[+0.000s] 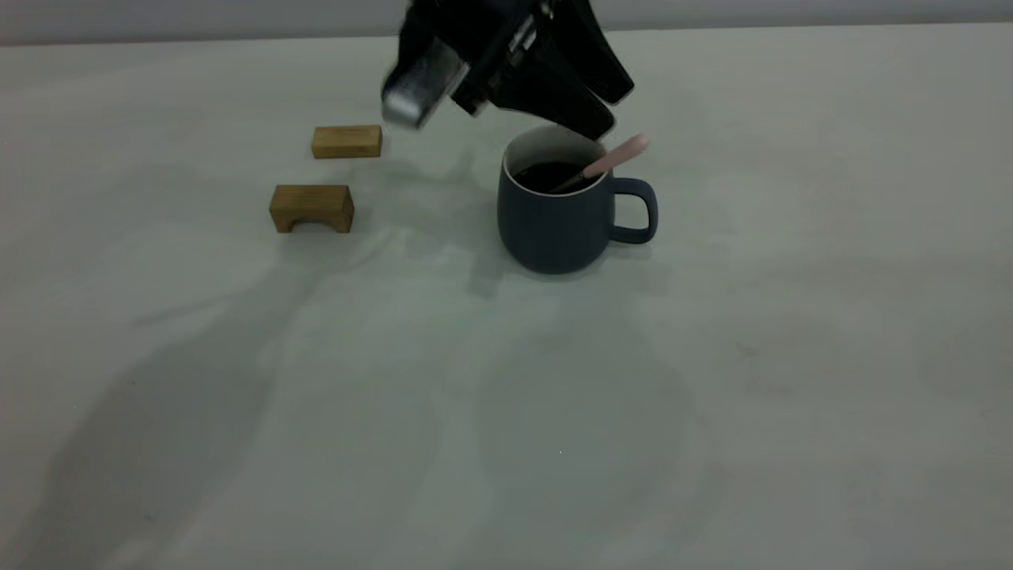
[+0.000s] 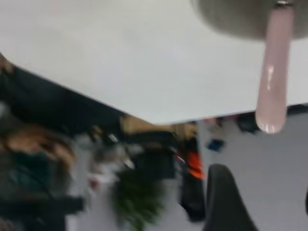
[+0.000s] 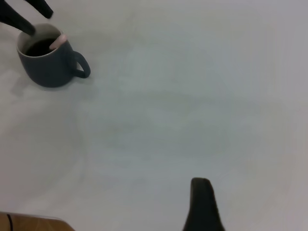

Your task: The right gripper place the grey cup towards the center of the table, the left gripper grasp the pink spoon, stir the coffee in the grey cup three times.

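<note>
Grey cup [image 1: 558,226] upright near table [image 1: 712,396] centre, handle toward right side in exterior view, holding dark coffee [image 1: 550,176]. Pink spoon [image 1: 609,161] leans in it, bowl in liquid, handle slanting up over the handle-side rim. Left gripper [image 1: 605,111] just above the cup, fingers apart, off the spoon. 2 wooden blocks [image 1: 313,207] to the cup's left. Right gripper [image 3: 202,204] well apart; open.

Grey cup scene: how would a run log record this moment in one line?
grey cup: upright, mid-table | pink spoon: leaning in coffee | left gripper: above cup, open
</note>
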